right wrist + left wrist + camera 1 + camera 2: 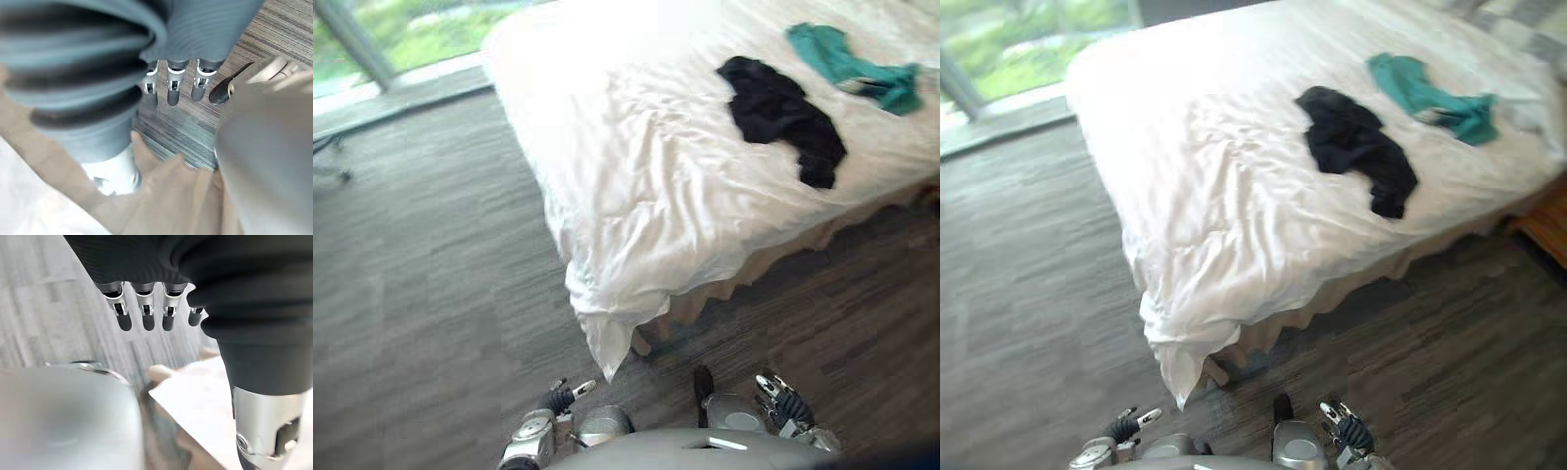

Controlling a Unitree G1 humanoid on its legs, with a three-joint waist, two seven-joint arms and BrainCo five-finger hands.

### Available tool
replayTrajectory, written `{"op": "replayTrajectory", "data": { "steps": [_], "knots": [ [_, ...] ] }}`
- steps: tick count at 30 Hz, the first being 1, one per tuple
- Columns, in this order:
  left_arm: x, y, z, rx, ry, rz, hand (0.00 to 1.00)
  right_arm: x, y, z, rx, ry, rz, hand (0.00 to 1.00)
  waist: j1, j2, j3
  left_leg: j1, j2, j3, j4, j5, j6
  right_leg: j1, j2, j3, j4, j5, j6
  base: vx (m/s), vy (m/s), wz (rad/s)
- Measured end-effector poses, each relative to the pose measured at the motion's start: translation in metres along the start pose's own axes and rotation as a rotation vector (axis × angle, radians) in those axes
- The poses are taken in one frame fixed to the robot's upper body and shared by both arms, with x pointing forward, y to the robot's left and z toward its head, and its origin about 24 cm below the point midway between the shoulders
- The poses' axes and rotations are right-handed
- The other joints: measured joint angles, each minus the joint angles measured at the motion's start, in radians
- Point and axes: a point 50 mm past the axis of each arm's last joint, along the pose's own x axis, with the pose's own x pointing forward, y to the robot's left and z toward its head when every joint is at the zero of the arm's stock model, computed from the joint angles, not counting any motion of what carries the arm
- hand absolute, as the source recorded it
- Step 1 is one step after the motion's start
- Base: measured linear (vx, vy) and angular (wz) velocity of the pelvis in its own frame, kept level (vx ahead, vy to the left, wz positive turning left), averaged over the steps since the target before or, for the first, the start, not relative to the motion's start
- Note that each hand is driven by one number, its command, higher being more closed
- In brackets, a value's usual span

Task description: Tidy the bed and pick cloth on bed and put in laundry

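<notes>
Grey carpet point(431, 274); bed point(636, 196) at 12. Black cloth point(783, 117) at 1, teal cloth point(852, 64) at 2. Left hand point(560, 398), right hand point(781, 399) at 6: fingers relaxed, empty.

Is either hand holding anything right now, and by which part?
Nothing is held. The left hand and right hand hang open above the floor; the black cloth and teal cloth lie on the bed.
</notes>
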Motion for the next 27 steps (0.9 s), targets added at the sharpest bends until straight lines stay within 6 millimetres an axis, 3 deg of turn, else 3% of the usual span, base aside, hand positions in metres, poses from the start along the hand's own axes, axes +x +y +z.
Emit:
{"op": "replayTrajectory", "data": {
  "steps": [1,3,4,5,6,7,9,10,12,13,16,19,20,21,22,23,24,25,27],
  "knots": [
    [0.002,-0.007,0.003,0.0,-0.006,-0.031,0.0,-0.001,-0.003,0.002,-0.008,-0.007,-0.011,0.0,-0.024,0.015,-0.008,0.006,0.005,-0.008,-0.016,-0.031,-0.004,-0.016,0.008,0.02,0.001,0.014,0.013,-0.02,0.134,-0.86],
    [0.006,-0.017,0.021,-0.012,-0.05,-0.071,0.0,0.0,0.0,0.0,-0.006,-0.011,-0.015,0.0,-0.041,0.009,-0.003,0.027,0.0,0.026,-0.067,-0.064,0.01,-0.042,0.009,0.033,0.005,0.045,0.022,-0.08,0.171,-0.39],
    [0.007,-0.019,0.028,-0.017,-0.066,-0.08,0.0,0.001,0.005,-0.003,0.004,-0.01,-0.011,0.0,-0.039,0.001,0.001,0.038,-0.005,0.048,-0.075,-0.066,0.016,-0.047,0.006,0.042,0.008,0.054,0.025,-0.14,0.155,-0.64],
    [0.007,-0.02,0.032,-0.018,-0.077,-0.093,0.0,0.003,0.016,-0.01,0.02,-0.012,0.01,0.0,-0.029,-0.034,0.017,0.05,-0.011,0.094,-0.076,-0.064,0.019,-0.052,-0.003,0.042,0.006,0.064,0.033,-0.21,0.095,-0.91],
    [0.007,-0.02,0.03,-0.018,-0.071,-0.102,0.0,0.004,0.025,-0.014,0.038,-0.024,0.031,0.0,-0.019,-0.058,0.021,0.067,-0.014,0.146,-0.084,-0.061,0.024,-0.053,-0.032,-0.051,0.003,0.042,0.013,-0.24,0.113,-1.03],
    [0.007,-0.02,0.027,-0.019,-0.062,-0.104,0.0,0.003,0.027,-0.015,0.036,-0.028,0.035,0.0,-0.018,-0.06,0.019,0.075,-0.01,0.172,-0.091,-0.059,0.028,-0.063,-0.048,-0.117,0.01,0.03,0.004,-0.18,0.077,-1.11],
    [0.005,-0.016,0.02,-0.018,-0.045,-0.092,0.0,0.003,0.029,-0.016,0.007,-0.031,0.042,0.0,-0.018,-0.066,0.013,0.091,0.031,0.249,-0.098,-0.054,0.026,-0.096,-0.082,-0.317,0.18,0.002,-0.029,-0.02,0.019,-0.99],
    [0.005,-0.015,0.02,-0.017,-0.043,-0.09,0.0,0.002,0.028,-0.017,0.002,-0.027,0.041,0.0,-0.019,-0.066,0.013,0.095,0.038,0.262,-0.105,-0.049,0.022,-0.094,-0.083,-0.332,0.221,-0.01,-0.03,0.01,-0.016,-0.79],
    [0.005,-0.016,0.02,0.003,-0.028,-0.095,0.0,-0.001,0.026,-0.023,-0.008,-0.004,0.027,0.0,-0.021,-0.07,0.012,0.104,0.045,0.313,-0.134,-0.032,0.005,-0.051,-0.089,-0.344,0.263,-0.092,-0.024,0.02,-0.054,-0.76],
    [0.006,-0.016,0.021,0.015,-0.027,-0.095,0.0,0.0,0.027,-0.023,-0.012,-0.004,0.029,0.0,-0.022,-0.081,0.009,0.109,0.037,0.325,-0.14,-0.026,0.002,-0.055,-0.088,-0.345,0.252,-0.094,-0.024,0.02,-0.088,-0.77],
    [0.007,-0.024,0.019,0.014,0.002,-0.11,0.0,-0.003,0.022,-0.024,-0.036,0.002,0.013,0.0,-0.057,-0.068,0.017,0.151,0.017,0.37,-0.2,0.02,-0.003,-0.067,-0.064,-0.351,0.247,-0.079,-0.05,0.0,-0.099,-0.57],
    [0.007,-0.022,0.02,0.013,0.002,-0.097,0.0,0.0,0.025,-0.021,-0.084,0.008,0.035,0.0,-0.054,-0.08,0.021,0.17,0.029,0.463,-0.215,0.022,0.0,-0.042,-0.01,-0.299,0.111,-0.011,-0.062,-0.14,-0.085,-0.99],
    [0.007,-0.022,0.02,0.009,0.002,-0.089,0.0,0.001,0.025,-0.018,-0.088,0.003,0.037,0.0,-0.043,-0.065,0.016,0.17,0.046,0.497,-0.224,0.021,-0.003,-0.035,-0.009,-0.318,0.08,-0.03,-0.07,-0.18,-0.093,-1.19],
    [0.008,-0.025,0.02,0.002,0.002,-0.093,0.0,0.005,0.027,-0.012,-0.084,-0.016,0.041,0.0,-0.044,-0.063,0.024,0.17,0.064,0.544,-0.22,0.027,-0.018,-0.088,-0.051,-0.426,0.238,-0.107,-0.126,-0.16,-0.104,-0.84],
    [0.007,-0.023,0.019,0.005,0.005,-0.089,0.0,0.002,0.025,-0.018,-0.077,0.001,0.031,0.0,-0.051,-0.069,0.018,0.177,0.071,0.558,-0.224,0.034,-0.029,-0.091,-0.098,-0.498,0.36,-0.162,-0.114,-0.12,-0.108,-0.69],
    [0.007,-0.02,0.018,0.004,0.007,-0.084,0.0,-0.001,0.023,-0.022,-0.074,0.012,0.026,0.0,-0.051,-0.076,0.012,0.184,0.071,0.567,-0.225,0.037,-0.035,-0.068,-0.112,-0.519,0.36,-0.169,-0.108,-0.02,-0.144,-0.6],
    [0.005,-0.014,0.015,0.005,0.008,-0.068,0.0,-0.003,0.022,-0.028,-0.075,0.032,0.023,0.0,-0.037,-0.101,-0.002,0.195,0.057,0.594,-0.226,0.038,-0.05,-0.02,-0.116,-0.502,0.263,-0.175,-0.06,0.02,-0.125,-0.87],
    [0.005,-0.013,0.014,-0.002,0.009,-0.061,0.0,-0.002,0.023,-0.027,-0.083,0.04,0.025,0.0,-0.036,-0.085,-0.004,0.194,0.07,0.607,-0.231,0.049,-0.047,0.017,-0.063,-0.472,0.15,-0.11,-0.068,0.01,-0.123,-0.86],
    [0.005,-0.018,0.012,0.0,0.011,-0.075,0.0,0.002,0.024,-0.019,-0.1,0.022,0.027,0.0,-0.046,-0.062,-0.002,0.187,0.078,0.627,-0.253,0.067,-0.056,0.048,-0.017,-0.443,0.017,-0.035,-0.081,-0.02,-0.08,-0.58]
  ]
}}
